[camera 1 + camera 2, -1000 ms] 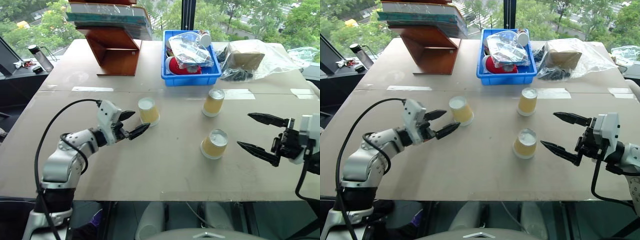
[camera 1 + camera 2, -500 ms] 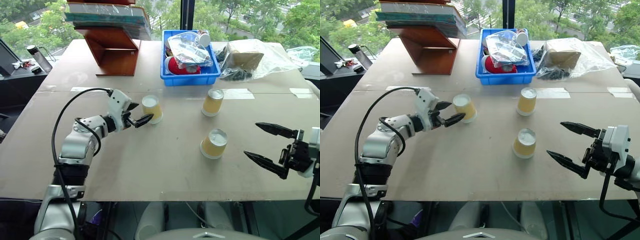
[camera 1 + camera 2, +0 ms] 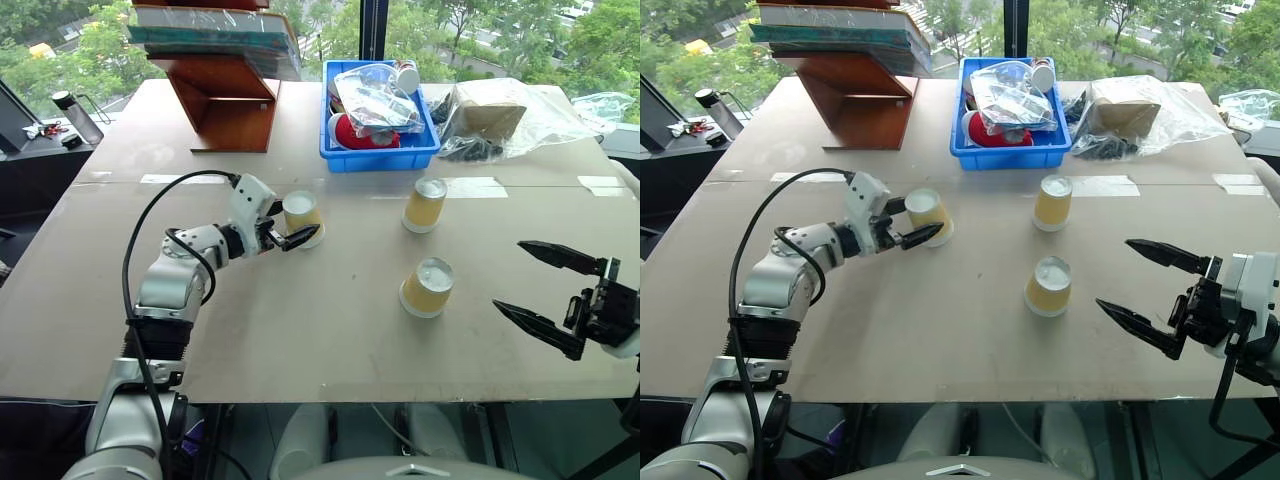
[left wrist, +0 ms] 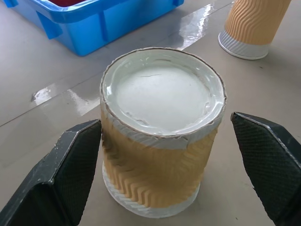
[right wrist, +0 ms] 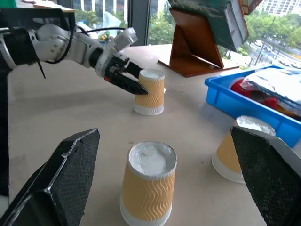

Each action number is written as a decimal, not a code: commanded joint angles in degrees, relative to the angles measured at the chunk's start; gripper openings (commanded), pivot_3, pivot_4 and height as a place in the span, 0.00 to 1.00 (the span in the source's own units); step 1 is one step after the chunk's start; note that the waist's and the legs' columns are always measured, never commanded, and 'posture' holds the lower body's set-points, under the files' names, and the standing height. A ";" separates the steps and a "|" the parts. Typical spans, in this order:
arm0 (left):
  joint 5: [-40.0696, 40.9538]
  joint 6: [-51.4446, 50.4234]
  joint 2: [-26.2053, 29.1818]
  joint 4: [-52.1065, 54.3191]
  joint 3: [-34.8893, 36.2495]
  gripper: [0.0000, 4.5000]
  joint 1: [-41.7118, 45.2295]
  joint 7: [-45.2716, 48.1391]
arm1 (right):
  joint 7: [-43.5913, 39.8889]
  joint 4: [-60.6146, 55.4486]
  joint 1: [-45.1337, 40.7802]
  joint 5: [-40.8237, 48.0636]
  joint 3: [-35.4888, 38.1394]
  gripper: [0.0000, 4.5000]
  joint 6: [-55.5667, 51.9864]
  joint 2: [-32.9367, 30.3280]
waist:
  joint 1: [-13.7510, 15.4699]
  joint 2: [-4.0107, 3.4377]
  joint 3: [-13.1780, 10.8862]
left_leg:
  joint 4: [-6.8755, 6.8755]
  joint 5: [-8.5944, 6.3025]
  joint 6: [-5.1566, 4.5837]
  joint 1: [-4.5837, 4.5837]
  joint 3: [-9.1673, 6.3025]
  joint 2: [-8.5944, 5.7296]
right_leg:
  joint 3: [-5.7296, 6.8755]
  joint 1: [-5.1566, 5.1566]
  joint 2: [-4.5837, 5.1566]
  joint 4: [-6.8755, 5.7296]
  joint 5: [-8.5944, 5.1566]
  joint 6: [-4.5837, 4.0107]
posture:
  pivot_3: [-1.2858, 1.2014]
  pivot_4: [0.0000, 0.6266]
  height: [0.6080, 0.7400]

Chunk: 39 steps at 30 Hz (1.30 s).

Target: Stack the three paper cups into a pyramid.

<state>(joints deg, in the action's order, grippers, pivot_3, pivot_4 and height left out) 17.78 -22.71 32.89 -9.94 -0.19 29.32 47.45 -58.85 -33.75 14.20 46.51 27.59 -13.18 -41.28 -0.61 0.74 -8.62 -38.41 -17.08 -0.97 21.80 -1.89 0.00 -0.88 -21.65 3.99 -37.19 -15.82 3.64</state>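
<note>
Our left gripper (image 3: pixel 279 229) brackets, fingers wide, the upside-down cup (image 3: pixel 302 219) on the worktop's (image 3: pixel 300 330) left, while our right gripper (image 3: pixel 545 299), also wide, waits well apart from the other two cups (image 3: pixel 427 246).

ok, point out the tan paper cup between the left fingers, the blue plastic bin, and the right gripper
tan paper cup (image 4: pixel 162 99), left wrist view, white base
blue plastic bin (image 3: pixel 380 157), left eye view, front wall
right gripper (image 3: pixel 1140 290), right eye view, between fingertips

Three tan ribbed paper cups stand upside down on the table, white bases up, none stacked. One (image 3: pixel 303 218) sits to the left, another (image 3: pixel 426 204) far right of centre, and the third (image 3: pixel 429 287) nearer, just in front of that one.
</note>
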 commanded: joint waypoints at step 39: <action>3.30 0.53 -4.20 7.06 -14.97 0.57 3.82 25.47 | 3.76 -5.91 4.45 0.78 0.51 1.00 0.82 2.79 | 0.03 0.01 0.00 | -0.08 0.00 -0.01 0.00 -0.02 -0.24 | -0.03 0.01 0.01 -0.11 -0.01 0.01 | 0.52 0.24 1.00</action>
<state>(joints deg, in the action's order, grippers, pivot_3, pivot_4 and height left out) 21.73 -24.04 28.90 -3.36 -14.79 32.13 72.38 -55.65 -37.64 18.43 47.22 26.84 -13.43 -38.89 -0.59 0.75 -8.63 -38.49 -17.08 -0.98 21.80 -1.91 -0.24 -0.91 -21.64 4.00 -37.30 -15.83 3.65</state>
